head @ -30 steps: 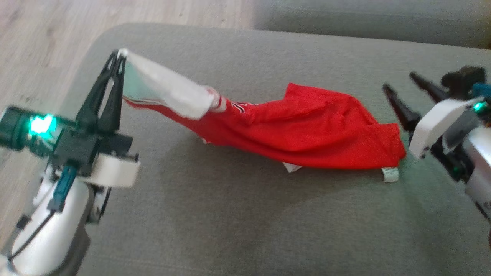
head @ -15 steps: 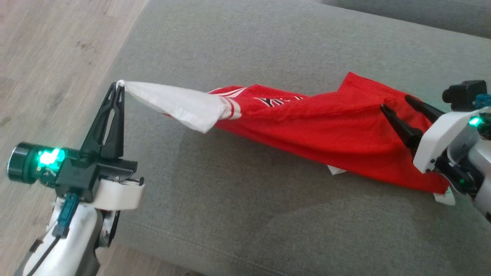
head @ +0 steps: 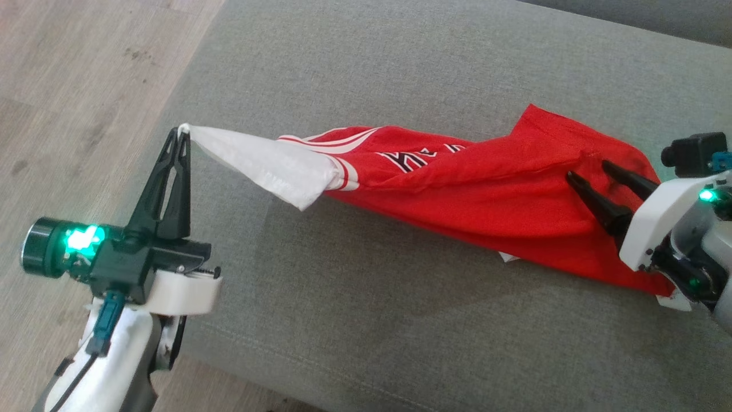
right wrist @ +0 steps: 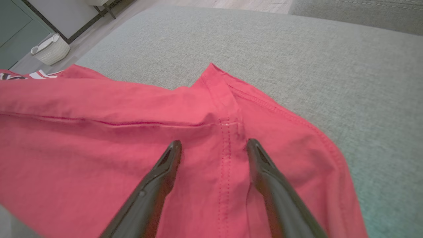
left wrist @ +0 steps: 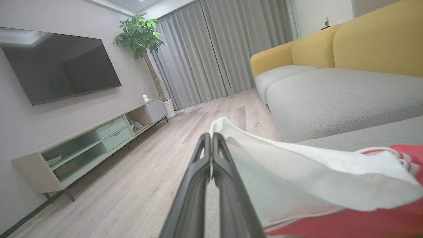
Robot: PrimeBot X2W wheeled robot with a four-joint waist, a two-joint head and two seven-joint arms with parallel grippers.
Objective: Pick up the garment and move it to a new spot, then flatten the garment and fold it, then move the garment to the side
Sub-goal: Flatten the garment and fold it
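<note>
**Right gripper now over the hem, left one holding the sleeve**

Head view: the camera has swung during the last second, so I discount the general shift. What really changed is the right gripper [head: 589,170]. A second ago it stood clear of the cloth, beside the hem end. Now its two fingers, set apart, reach in over the red body of the garment [head: 486,200]. The left gripper [head: 182,131] is as it was, fingers pressed together on the tip of the white sleeve [head: 269,166], well above the grey cushion [head: 343,320] at its floor-side edge. The garment runs from that edge across the cushion's middle as a long, half-twisted band. The sleeve end is lifted and the red end rests on the cushion. I judge this to be the flattening step, with a second grip about to be taken so the cloth can be pulled out straight.

Left wrist view: the left gripper's [left wrist: 211,136] fingers meet at their tips with the white sleeve [left wrist: 297,178] pinched between them. The cloth trails off towards the cushion.

Right wrist view: the right gripper [right wrist: 214,145] has its fingers spread with nothing between them yet. A stitched seam [right wrist: 228,132] of the garment [right wrist: 99,132] lies between the tips, close under them, near the garment's hem end. I cannot tell whether they touch the fabric.
</note>
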